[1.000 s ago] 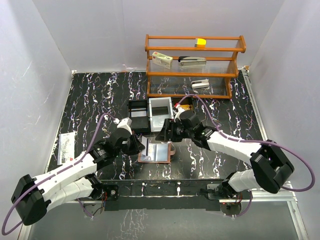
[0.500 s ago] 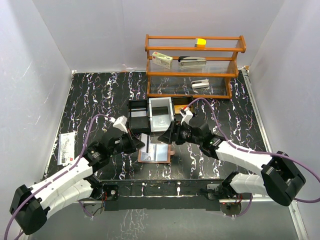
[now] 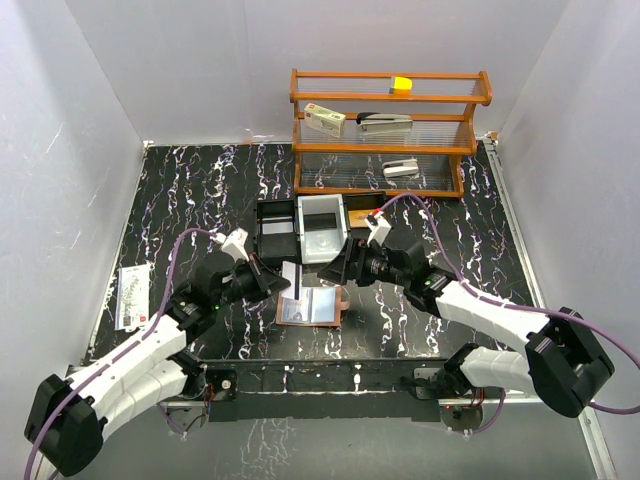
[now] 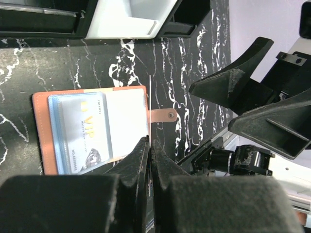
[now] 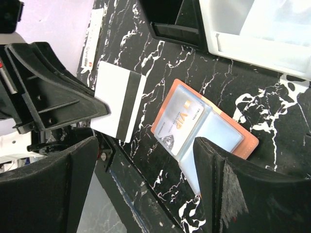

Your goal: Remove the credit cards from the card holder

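Observation:
The card holder (image 3: 314, 306) lies open on the black marbled table, salmon-brown outside, pale blue inside. A VIP credit card (image 4: 80, 130) sits in its left clear pocket (image 5: 182, 121). My left gripper (image 4: 149, 143) is shut on a white credit card with a black stripe (image 5: 118, 101), held on edge above the holder's back left part. In the left wrist view this card shows only as a thin line (image 4: 149, 104). My right gripper (image 3: 340, 270) hovers open above the holder's far right side (image 5: 146, 189), with nothing between its fingers (image 5: 233, 194).
A black tray (image 3: 278, 228) and a white tray (image 3: 322, 222) stand just behind the holder. A wooden shelf (image 3: 385, 130) with a stapler and small boxes is at the back. A printed leaflet (image 3: 133, 295) lies at the left edge.
The right gripper's jaws have spread wider and its arm has shifted slightly right. The left gripper has stayed shut on the white card, which now stands clear of the holder.

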Available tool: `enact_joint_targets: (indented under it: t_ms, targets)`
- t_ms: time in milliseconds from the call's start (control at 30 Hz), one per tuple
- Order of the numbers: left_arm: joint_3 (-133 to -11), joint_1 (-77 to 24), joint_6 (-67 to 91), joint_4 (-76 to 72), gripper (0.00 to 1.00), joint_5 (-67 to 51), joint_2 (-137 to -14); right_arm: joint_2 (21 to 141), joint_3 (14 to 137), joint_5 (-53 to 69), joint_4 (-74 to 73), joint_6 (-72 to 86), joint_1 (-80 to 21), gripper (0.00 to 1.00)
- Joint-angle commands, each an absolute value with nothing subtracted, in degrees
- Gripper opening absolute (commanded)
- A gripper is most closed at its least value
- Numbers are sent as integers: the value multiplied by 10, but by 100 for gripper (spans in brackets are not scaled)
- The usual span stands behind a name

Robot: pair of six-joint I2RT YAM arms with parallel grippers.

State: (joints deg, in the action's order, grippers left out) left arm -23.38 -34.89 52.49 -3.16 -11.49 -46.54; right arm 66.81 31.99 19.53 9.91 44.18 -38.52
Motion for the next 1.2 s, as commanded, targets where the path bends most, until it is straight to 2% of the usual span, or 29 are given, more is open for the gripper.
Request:
enact_joint_targets:
  t_ms: [0,433,633,933,1033,1167]
  targets:
    - [-229,-342,547,-98,0,-154,-469,668,320,253,171,461,-375,78]
    - [-178,-342,626,-314,0,-184,-522,674,315,324,253,473,-372,78]
    - [-176,-342,633,-323,0,-189,-513,679,320,350,261,485,-361,77]
    - [-158,-342,656,-350,0,-198,-493,711,312,392,320,533,-360,64]
    - [-161,-342,656,-341,0,-203,-489,724,307,399,345,548,-359,55]
    - [-163,-342,655,-336,0,-203,-479,732,302,401,374,565,-355,49]
